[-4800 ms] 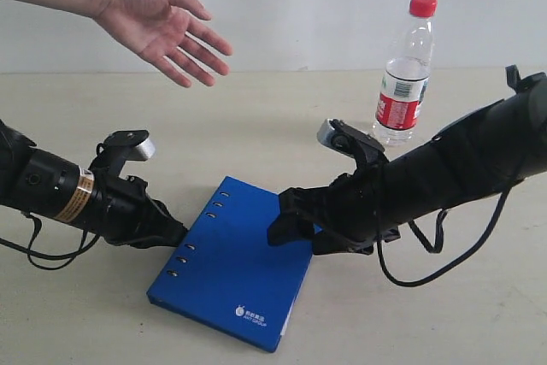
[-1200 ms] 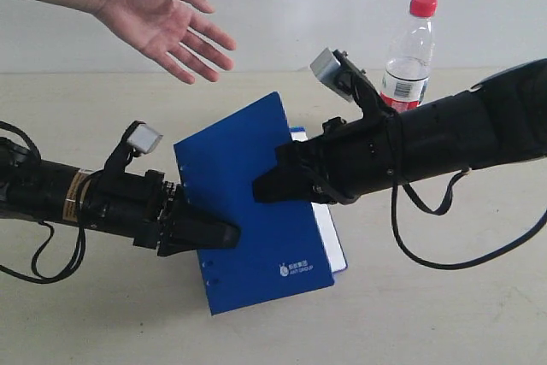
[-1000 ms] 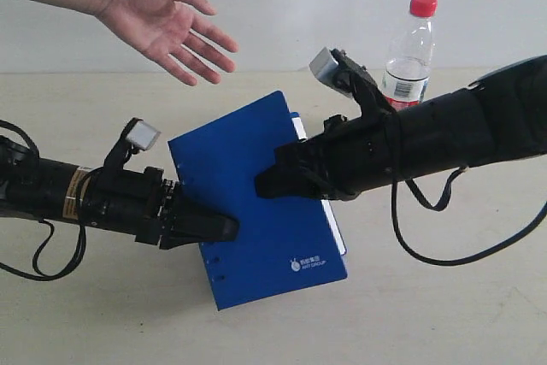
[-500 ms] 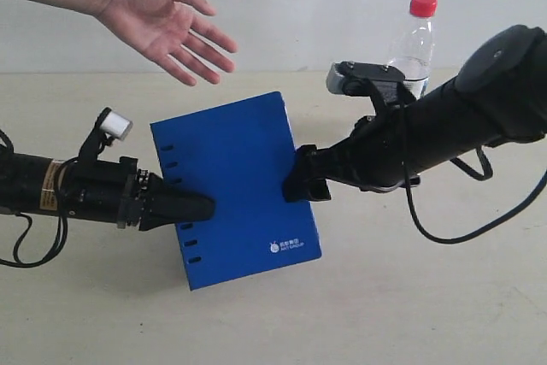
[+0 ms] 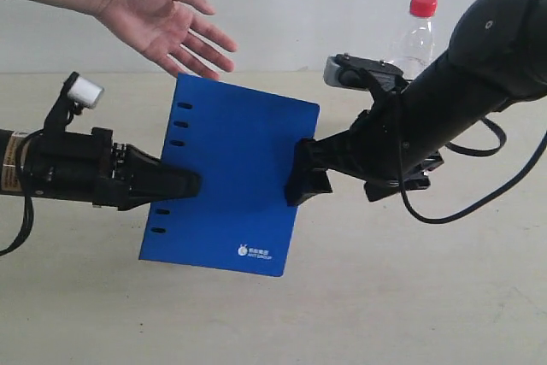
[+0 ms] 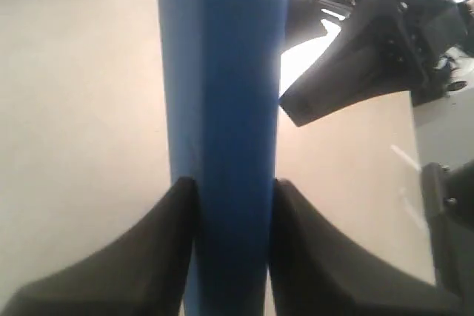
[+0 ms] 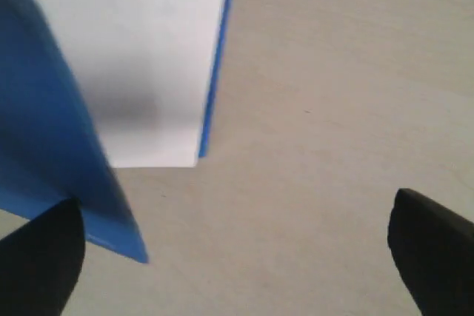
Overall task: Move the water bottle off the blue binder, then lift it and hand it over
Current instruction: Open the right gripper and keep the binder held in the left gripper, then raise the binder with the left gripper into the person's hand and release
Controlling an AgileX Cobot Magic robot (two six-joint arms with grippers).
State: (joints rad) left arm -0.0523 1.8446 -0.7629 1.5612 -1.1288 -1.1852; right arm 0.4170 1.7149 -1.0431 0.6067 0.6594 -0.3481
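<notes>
The blue binder (image 5: 231, 177) hangs upright above the table, cover facing the exterior camera, holes along its left edge. My left gripper (image 5: 181, 184) is shut on that spine edge; in the left wrist view the fingers (image 6: 167, 242) squeeze the binder's edge (image 6: 222, 94). My right gripper (image 5: 302, 179) sits at the binder's opposite edge, open wide, with the blue cover (image 7: 52, 146) and white pages (image 7: 133, 42) beside one finger (image 7: 44, 257). The water bottle (image 5: 415, 38), red-capped, stands on the table at the back right, partly hidden behind my right arm.
A person's open hand (image 5: 162, 23) reaches in at the upper left, palm up, just above the binder's top corner. The beige table (image 5: 410, 297) lies below the binder. A black cable (image 5: 479, 203) loops under my right arm.
The binder has risen from flat on the table to upright in the air, and higher and leftward toward the hand over the last second. Both arms rose with it. The bottle stayed put.
</notes>
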